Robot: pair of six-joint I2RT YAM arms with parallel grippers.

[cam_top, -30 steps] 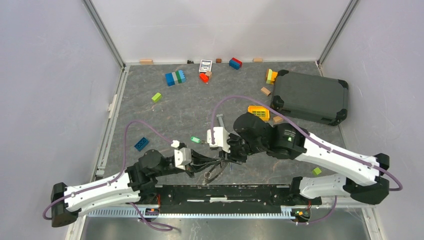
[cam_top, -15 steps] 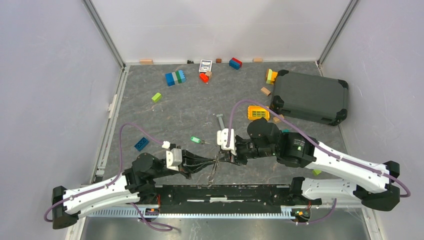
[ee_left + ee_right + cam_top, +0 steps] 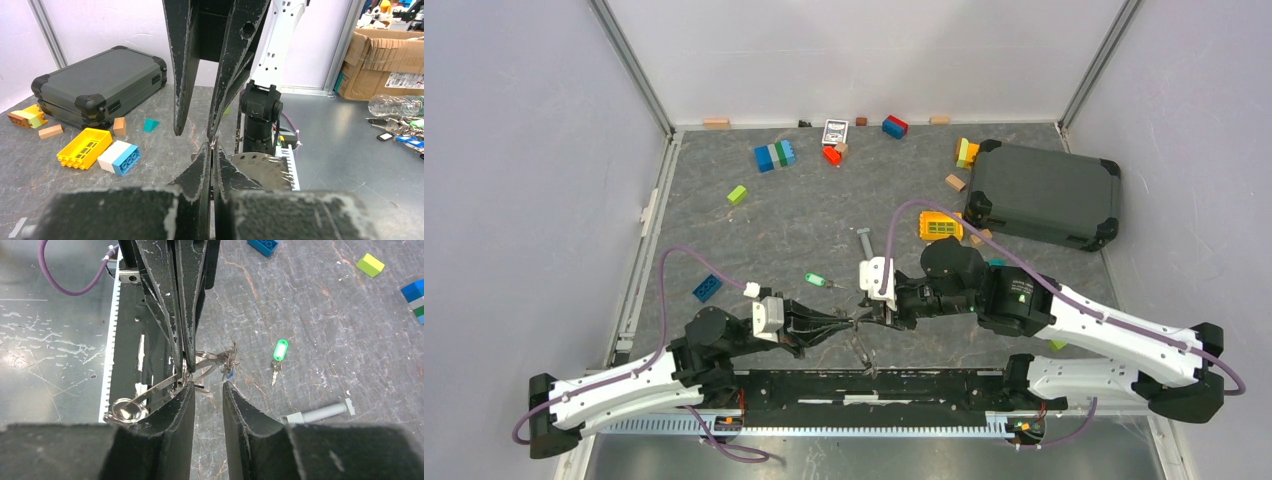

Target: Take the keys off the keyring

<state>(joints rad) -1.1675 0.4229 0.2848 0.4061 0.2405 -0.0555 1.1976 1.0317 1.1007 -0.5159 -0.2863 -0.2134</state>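
My left gripper (image 3: 849, 323) is shut on the thin silver keyring (image 3: 184, 371), held well above the table near the front edge. A bunch of silver keys (image 3: 221, 360) hangs on the ring. One longer key with a round head (image 3: 125, 410) slants down toward the rail, and its toothed blade (image 3: 262, 167) shows beside my left fingers (image 3: 202, 165). My right gripper (image 3: 206, 387) faces the left one, open, with an empty gap. Its left fingertip touches the ring. A green-headed key (image 3: 280, 351) lies loose on the table further out.
A grey metal bar (image 3: 865, 241) lies just beyond the grippers. A yellow grid block (image 3: 941, 225) and a dark grey case (image 3: 1044, 192) sit at the right. A blue brick (image 3: 706, 288) lies at the left, several bricks along the back. The black rail (image 3: 944, 385) runs along the near edge.
Both grippers have risen slightly. The hanging key swung rightward. The right jaws have narrowed a little.
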